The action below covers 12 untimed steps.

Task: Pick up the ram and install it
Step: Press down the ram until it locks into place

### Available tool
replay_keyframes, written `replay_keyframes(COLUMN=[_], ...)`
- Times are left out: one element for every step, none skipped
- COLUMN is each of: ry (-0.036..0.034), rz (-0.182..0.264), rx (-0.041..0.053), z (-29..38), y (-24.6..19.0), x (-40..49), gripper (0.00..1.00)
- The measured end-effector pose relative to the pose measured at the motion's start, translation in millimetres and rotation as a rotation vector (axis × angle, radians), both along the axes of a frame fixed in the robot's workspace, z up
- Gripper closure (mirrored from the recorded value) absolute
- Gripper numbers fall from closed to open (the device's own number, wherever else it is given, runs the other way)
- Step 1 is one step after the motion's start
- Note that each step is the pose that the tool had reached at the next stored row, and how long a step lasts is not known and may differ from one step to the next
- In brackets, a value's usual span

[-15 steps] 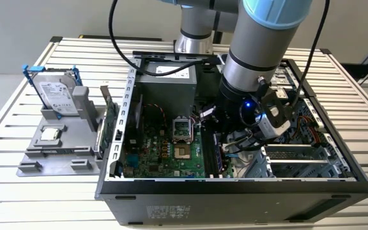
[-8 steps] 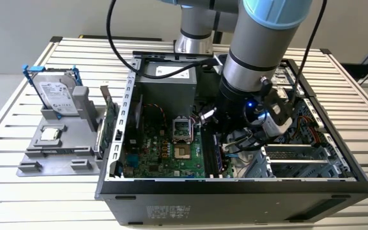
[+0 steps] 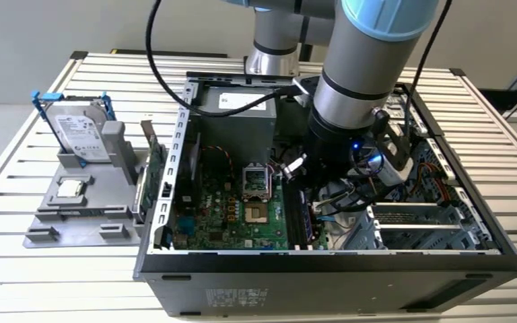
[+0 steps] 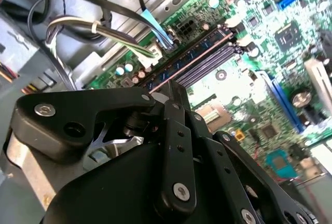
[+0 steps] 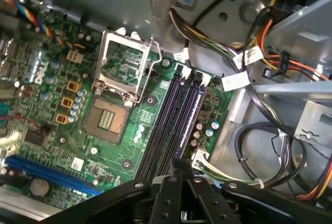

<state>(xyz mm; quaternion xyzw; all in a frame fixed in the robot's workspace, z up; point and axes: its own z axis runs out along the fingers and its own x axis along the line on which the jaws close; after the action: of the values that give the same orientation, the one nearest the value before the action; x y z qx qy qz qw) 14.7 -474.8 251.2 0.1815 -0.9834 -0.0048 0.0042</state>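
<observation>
Exterior view is showing, at its far left and well apart from the CPU socket point(image 3: 254, 180), a silver hard drive point(image 3: 79, 134) in a blue frame, which is standing upright on a grey tray point(image 3: 79, 202). Nearer to the socket, still on its left side in this view, a green expansion card point(image 3: 155, 173) is standing on edge just beside the wall of the open computer case point(image 3: 330, 269). The socket itself is lying open on the green motherboard point(image 3: 227, 212) inside the case. Just to the socket's right in the exterior view, the ram point(image 3: 309, 217) is sitting along one of the dark memory slots; in both wrist views it is appearing as a long dark-blue stick point(image 5: 192, 109) point(image 4: 193, 53) in the slot farther from the socket, next to bundled cables point(image 5: 244, 73). The arm point(image 3: 366, 81) is reaching down into the case over this place, and the gripper point(image 5: 181, 165) point(image 4: 167, 92) is hanging at one end of the ram. Its fingers point(image 5: 175, 182) are drawn together with the tips meeting that end of the stick; whether they are pinching it or only pressing on it, I cannot tell.
</observation>
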Motion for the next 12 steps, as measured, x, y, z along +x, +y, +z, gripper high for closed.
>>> replay_keyframes(ry=[0.0000,0.0000,0.0000,0.0000,0.0000,0.0000,0.0002,0.0003,0.0004,0.0005,0.0006,0.0005], rz=[0.018,0.036,0.054,0.073,0.091,0.109,0.125,0.142,0.158,0.172,0.188,0.206], rx=[0.0000,-0.0001,0.0000,0.0000,0.0000,0.0001,0.0002,0.0002,0.0002,0.0003,0.0001,0.0001], z=[0.0,0.0,0.0,0.0,0.0,0.0,-0.1,-0.1,-0.1,-0.1,0.0,0.0], y=[0.0,0.0,0.0,0.0,0.0,0.0,0.0,0.0,0.1,0.2,0.4,0.4], x=[0.0,0.0,0.0,0.0,0.0,0.0,0.0,0.0,0.0,0.0,0.0,0.0], gripper=[1.00,1.00,1.00,1.00,1.00,1.00,1.00,1.00,1.00,1.00,1.00,1.00])
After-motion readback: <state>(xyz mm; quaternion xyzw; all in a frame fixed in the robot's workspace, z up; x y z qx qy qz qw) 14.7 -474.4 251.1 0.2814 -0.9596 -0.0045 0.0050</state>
